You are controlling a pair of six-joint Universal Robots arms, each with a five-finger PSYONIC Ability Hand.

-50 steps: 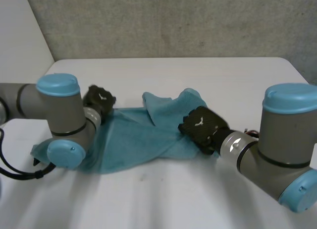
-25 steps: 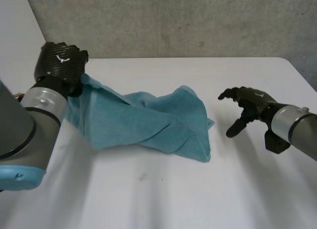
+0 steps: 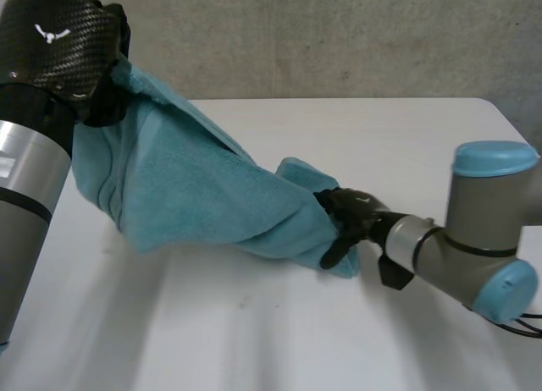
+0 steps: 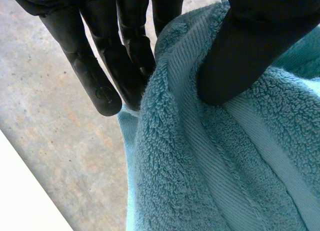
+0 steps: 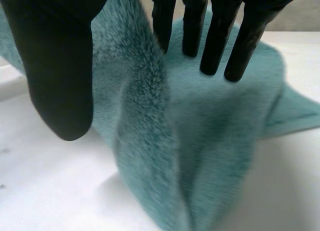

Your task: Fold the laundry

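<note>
Left robot hand (image 3: 59, 48) raised, pinching towel (image 3: 203, 196) edge, towel sloping down to tabletop (image 3: 254, 332), right robot hand (image 3: 349, 220) unclenched, fingers straight, straddling low end fold

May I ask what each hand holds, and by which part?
The left hand pinches the teal terry towel by its top edge, between thumb and fingers. The right hand is at its low end; it is open and grips nothing.

- A teal terry towel (image 3: 195, 188), thick and fuzzy, with a ribbed band near its hem.
- One edge is held high, pinched in the left robot hand (image 3: 63, 44); the cloth slants down in loose folds.
- Its lower end lies bunched on the tabletop (image 3: 254, 323).
</note>
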